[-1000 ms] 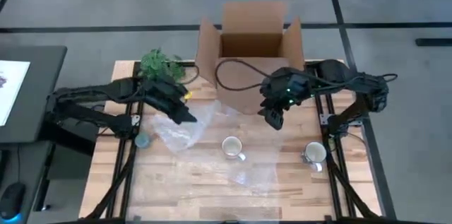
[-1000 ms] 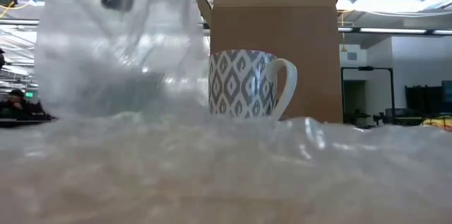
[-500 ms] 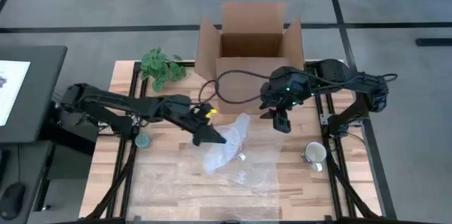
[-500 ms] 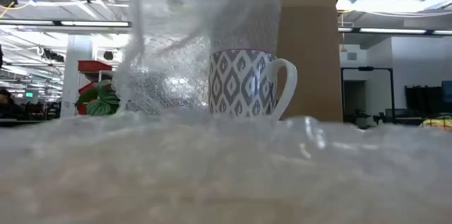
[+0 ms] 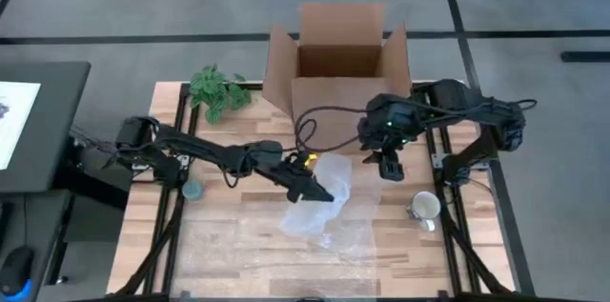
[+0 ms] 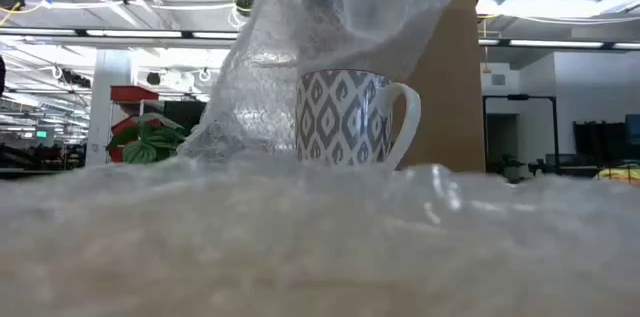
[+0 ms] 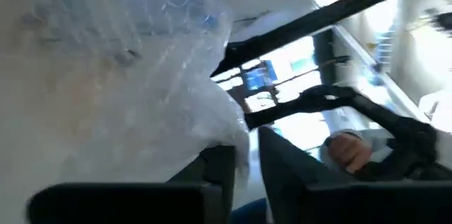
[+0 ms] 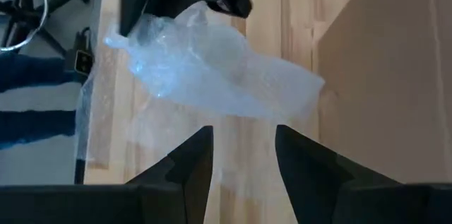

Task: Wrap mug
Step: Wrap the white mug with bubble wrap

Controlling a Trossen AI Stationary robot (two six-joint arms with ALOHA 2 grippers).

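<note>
A white mug with a grey leaf pattern (image 6: 350,117) stands upright on a sheet of bubble wrap (image 5: 319,231) at the table's middle. In the high view it is hidden under a lifted flap of that wrap (image 5: 329,183). My left gripper (image 5: 327,195) reaches in from the left, above the mug, and is shut on the flap. My right gripper (image 5: 389,167) hovers open just right of the flap, in front of the cardboard box (image 5: 338,64), with nothing between its fingers (image 8: 191,160). My left gripper pinches the bubble wrap's lifted edge (image 7: 229,139) between its two fingers, coming from the table's left. The flap (image 6: 330,17) is raised above the mug and drapes down behind and over it. The rest of the sheet lies on the table.
A second mug (image 5: 424,209) stands near the right edge. An open cardboard box stands at the far middle, a green plant (image 5: 217,88) at the far left, and a small blue-grey object (image 5: 193,190) near the left edge.
My left gripper has swept from the table's left toward the right, carrying the wrap's edge. The flap has been lifted and folded over the mug, while the sheet's near part has stayed flat. My right gripper has shifted slightly toward the right edge.
</note>
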